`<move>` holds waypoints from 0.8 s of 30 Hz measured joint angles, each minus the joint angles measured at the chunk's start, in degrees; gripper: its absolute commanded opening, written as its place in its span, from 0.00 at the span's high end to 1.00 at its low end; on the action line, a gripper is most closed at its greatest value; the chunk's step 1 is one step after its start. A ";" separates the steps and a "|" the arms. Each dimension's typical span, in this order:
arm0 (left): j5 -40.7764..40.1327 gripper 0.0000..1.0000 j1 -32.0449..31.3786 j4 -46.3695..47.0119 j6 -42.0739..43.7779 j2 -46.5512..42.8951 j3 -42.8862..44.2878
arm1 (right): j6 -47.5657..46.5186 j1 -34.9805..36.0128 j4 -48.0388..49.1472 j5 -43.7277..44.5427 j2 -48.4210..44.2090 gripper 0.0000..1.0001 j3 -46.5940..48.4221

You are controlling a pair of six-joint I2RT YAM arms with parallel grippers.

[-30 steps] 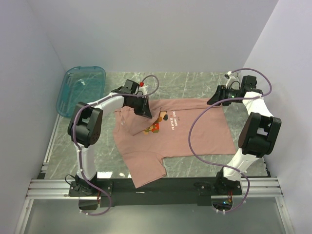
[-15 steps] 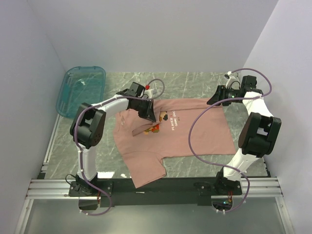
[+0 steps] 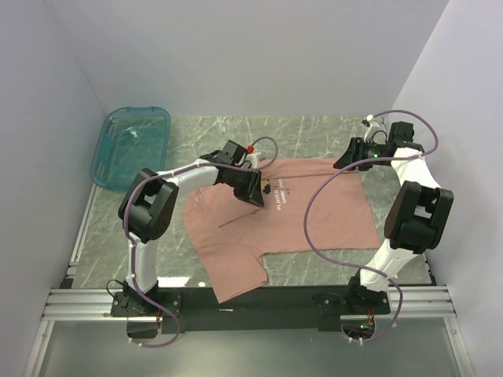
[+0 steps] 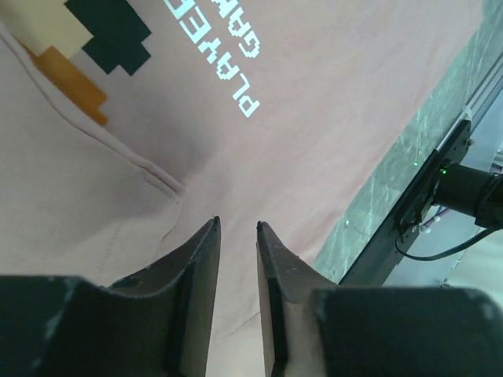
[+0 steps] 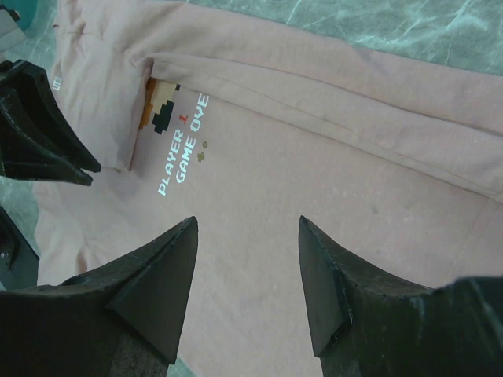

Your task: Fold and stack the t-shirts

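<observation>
Wrist view alone shows left tool (image 4: 237, 225) slightly open above t-shirt (image 4: 338, 149).

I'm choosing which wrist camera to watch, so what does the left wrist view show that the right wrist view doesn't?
Only the left wrist: the left gripper, fingers nearly together, and a black frame rail beside the table. Only the right wrist: the open right gripper, the t-shirt's folded-over far edge, and the left gripper from outside. Both: the pink t-shirt, its white lettering and pixel figure, and the marble table.
</observation>
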 measured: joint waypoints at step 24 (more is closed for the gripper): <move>-39.01 0.20 9.51 2.32 7.32 -46.25 -27.71 | 10.23 -0.11 3.21 23.32 10.75 0.47 13.90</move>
